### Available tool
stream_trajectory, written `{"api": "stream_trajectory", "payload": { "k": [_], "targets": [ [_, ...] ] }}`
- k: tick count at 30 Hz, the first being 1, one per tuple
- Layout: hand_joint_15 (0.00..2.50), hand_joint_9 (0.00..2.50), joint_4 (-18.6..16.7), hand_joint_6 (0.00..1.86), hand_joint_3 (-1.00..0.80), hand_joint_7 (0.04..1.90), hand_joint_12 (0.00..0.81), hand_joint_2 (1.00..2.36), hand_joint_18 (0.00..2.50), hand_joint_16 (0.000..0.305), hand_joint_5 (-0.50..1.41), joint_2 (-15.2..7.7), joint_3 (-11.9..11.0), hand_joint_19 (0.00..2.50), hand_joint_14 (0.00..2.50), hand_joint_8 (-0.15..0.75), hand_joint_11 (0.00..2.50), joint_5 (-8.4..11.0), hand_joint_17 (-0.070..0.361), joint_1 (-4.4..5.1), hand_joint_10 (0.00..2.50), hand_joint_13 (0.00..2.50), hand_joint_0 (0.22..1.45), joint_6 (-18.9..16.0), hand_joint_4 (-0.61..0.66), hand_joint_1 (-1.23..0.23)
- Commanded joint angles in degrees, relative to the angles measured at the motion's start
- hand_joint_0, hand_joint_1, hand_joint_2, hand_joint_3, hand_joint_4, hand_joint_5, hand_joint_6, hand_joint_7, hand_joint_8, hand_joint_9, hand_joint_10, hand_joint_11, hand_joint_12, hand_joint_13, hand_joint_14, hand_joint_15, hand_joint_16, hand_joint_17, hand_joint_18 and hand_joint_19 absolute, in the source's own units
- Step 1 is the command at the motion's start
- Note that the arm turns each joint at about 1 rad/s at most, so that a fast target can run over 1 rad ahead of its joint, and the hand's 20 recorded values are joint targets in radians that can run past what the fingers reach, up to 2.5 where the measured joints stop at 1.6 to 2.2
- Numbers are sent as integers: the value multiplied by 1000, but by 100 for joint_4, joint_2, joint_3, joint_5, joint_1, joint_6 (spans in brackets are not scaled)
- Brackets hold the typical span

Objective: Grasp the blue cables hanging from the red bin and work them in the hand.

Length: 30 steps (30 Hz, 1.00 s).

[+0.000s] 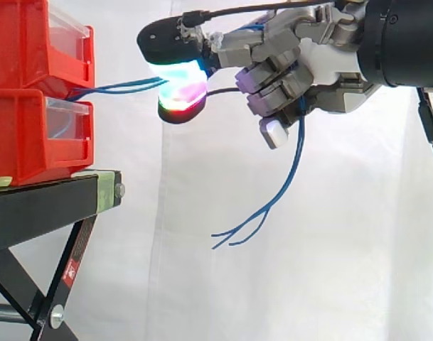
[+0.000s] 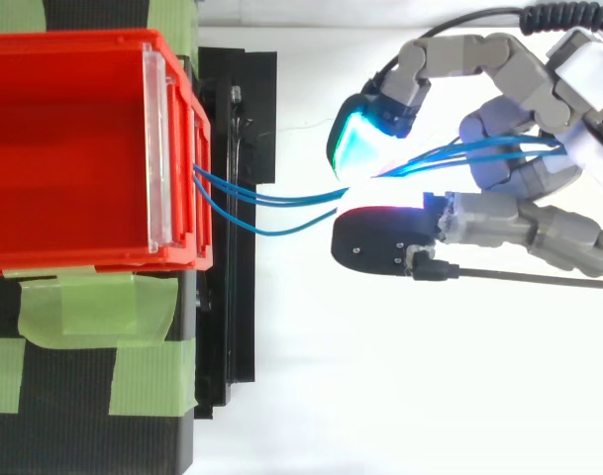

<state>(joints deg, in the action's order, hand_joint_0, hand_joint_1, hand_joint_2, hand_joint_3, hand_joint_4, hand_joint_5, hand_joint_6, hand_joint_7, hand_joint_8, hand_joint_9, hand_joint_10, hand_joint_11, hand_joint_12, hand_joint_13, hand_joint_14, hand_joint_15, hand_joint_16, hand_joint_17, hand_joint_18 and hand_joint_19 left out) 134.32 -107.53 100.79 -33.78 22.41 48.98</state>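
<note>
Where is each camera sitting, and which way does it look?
Side view: beside the work, at about its height, looking level across at the bins on the stand; the hand comes in from the right.
Top view: above the work, looking down into the top bin; the hand comes in from the right.
Shared: the bins, the hand and the cables pinched in it.

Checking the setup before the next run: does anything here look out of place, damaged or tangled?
Nothing stands out. The blue cables run from the red bins to the hand, pinched between its glowing fingertips, with loose ends dangling free below it. The bins sit square on the black stand.
</note>
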Motion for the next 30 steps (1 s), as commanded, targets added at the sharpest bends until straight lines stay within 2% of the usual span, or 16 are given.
{"api": "stream_trajectory", "payload": {
  "k": [1,8,12,17,19,21,22,23,25,28,29,30],
  "targets": [
    [2148,1706,-2,923,-17,1066,706,1028,2500,210,-31,4,2,766,2500,580,2500,-6,158,0,2500,2097,1173,-3,179,-660],
    [2148,1706,-2,930,193,1105,706,1015,2500,210,53,4,2,766,2500,580,2500,-6,158,0,2500,2097,1177,-3,206,-639],
    [2148,1706,-2,926,200,1111,706,1012,2500,210,60,-5,2,766,2500,580,2500,-6,158,0,2500,2097,1132,-29,221,-638],
    [2148,1706,15,832,-171,1133,706,1021,2500,210,-5,4,2,766,2500,580,2500,-6,158,0,2500,2097,1004,-82,239,-659],
    [2148,1706,15,840,-298,1115,706,1022,2500,210,-23,4,2,766,2500,580,2500,-6,158,0,2500,2097,989,-108,242,-643],
    [2148,1706,15,871,-121,1095,706,1024,2500,210,-35,4,2,766,2500,580,2500,-6,158,0,2500,2097,1063,-126,234,-630],
    [2148,1706,15,941,92,1073,706,1019,2500,210,-33,4,2,766,2500,580,2500,-6,158,0,2500,2097,1106,-126,225,-628],
    [2148,1706,15,989,199,1059,706,1012,2500,210,-31,4,2,766,2500,580,2500,-6,158,0,2500,2097,1129,-126,218,-629],
    [2148,1706,15,1007,239,1068,706,1009,2500,210,-28,4,-7,766,2500,580,2500,-6,158,0,2500,2097,1148,-126,213,-630],
    [2148,1706,15,993,-164,1081,706,1023,2500,210,-62,4,2,766,2500,580,2500,-6,158,0,2500,2097,1020,-126,220,-662],
    [2148,1706,15,987,-401,1074,706,1021,2500,210,-81,4,2,766,2500,580,2500,-6,158,0,2500,2097,988,-126,223,-655],
    [2148,1706,15,988,-425,1070,706,1021,2500,210,-85,4,2,766,2500,580,2500,-6,158,0,2500,2097,992,-126,217,-655]
  ]
}}
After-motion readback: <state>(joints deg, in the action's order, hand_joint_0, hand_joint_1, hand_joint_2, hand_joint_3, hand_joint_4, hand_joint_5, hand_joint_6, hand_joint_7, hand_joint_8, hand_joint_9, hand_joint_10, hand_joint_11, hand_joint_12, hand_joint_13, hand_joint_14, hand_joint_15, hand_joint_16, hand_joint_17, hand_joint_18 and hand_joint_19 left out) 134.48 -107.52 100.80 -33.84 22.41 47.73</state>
